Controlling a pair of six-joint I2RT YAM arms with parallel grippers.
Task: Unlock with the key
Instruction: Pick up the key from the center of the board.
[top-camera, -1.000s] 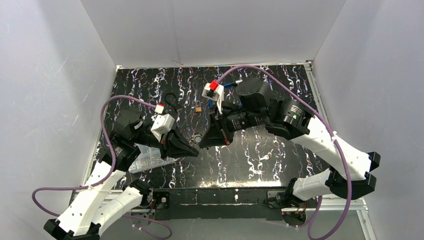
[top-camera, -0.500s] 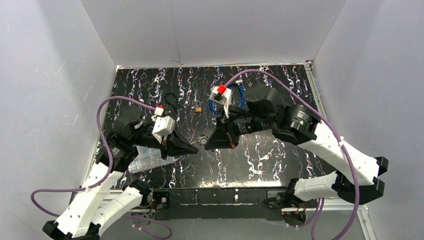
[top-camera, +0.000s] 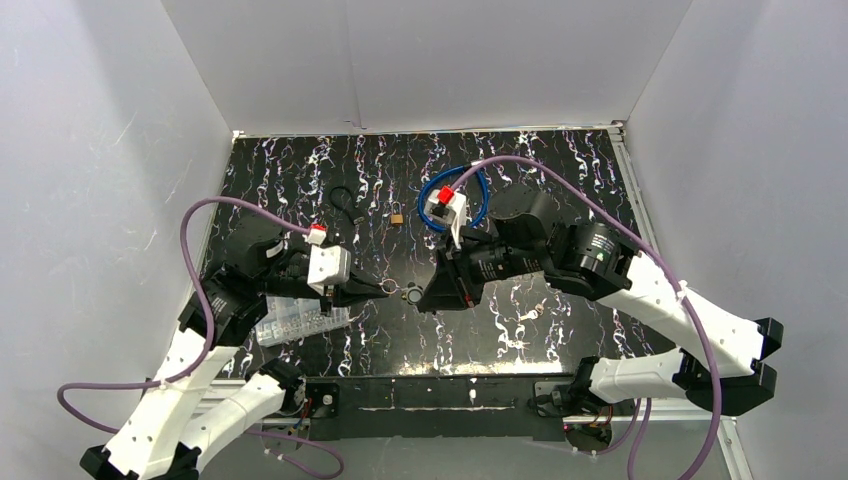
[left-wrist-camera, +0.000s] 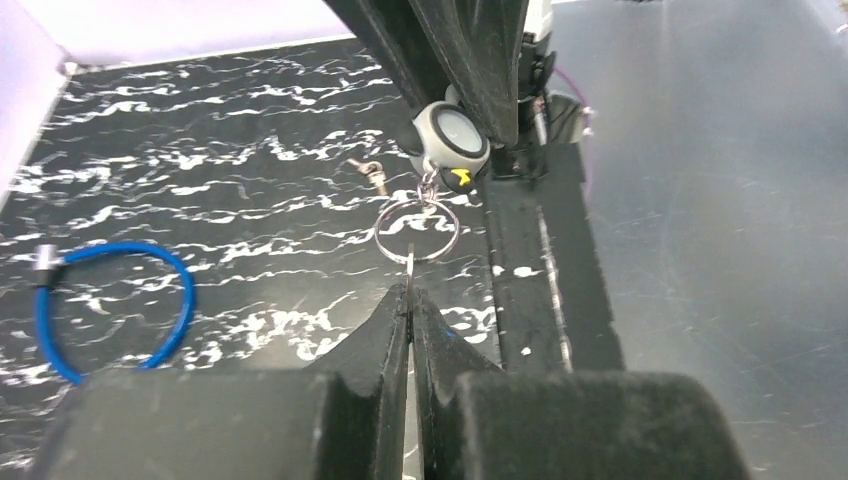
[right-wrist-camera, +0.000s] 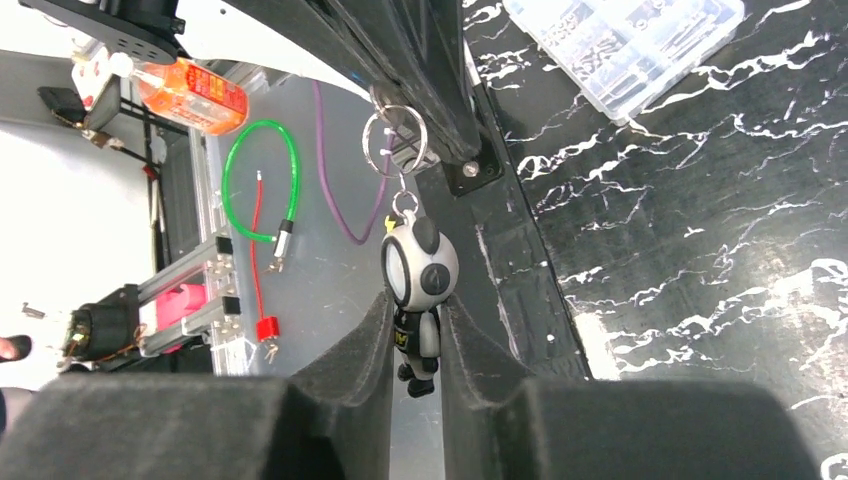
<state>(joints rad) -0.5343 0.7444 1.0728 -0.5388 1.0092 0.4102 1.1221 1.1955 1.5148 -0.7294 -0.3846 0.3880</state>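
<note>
A key ring (top-camera: 386, 290) carries a grey-and-black figurine (top-camera: 412, 295) and is held off the table between both grippers. My left gripper (top-camera: 368, 291) is shut on a thin metal blade, seen edge-on, that hangs on the ring (left-wrist-camera: 417, 225); its fingertips (left-wrist-camera: 398, 305) pinch it. My right gripper (top-camera: 428, 297) is shut on the figurine (right-wrist-camera: 420, 285), with the ring (right-wrist-camera: 395, 135) above it. A small brass padlock (top-camera: 397, 217) lies on the black marbled table (top-camera: 560, 180), farther back, apart from both grippers.
A blue cable loop (top-camera: 455, 195) lies behind the right arm and also shows in the left wrist view (left-wrist-camera: 110, 305). A black loop (top-camera: 343, 200) lies left of the padlock. A clear plastic box (top-camera: 295, 318) sits under the left arm. A black rail (top-camera: 440, 392) runs along the near edge.
Both grippers have moved slightly apart, with the keychain between them. The right arm has swung away from the blue loop, which now shows whole.
</note>
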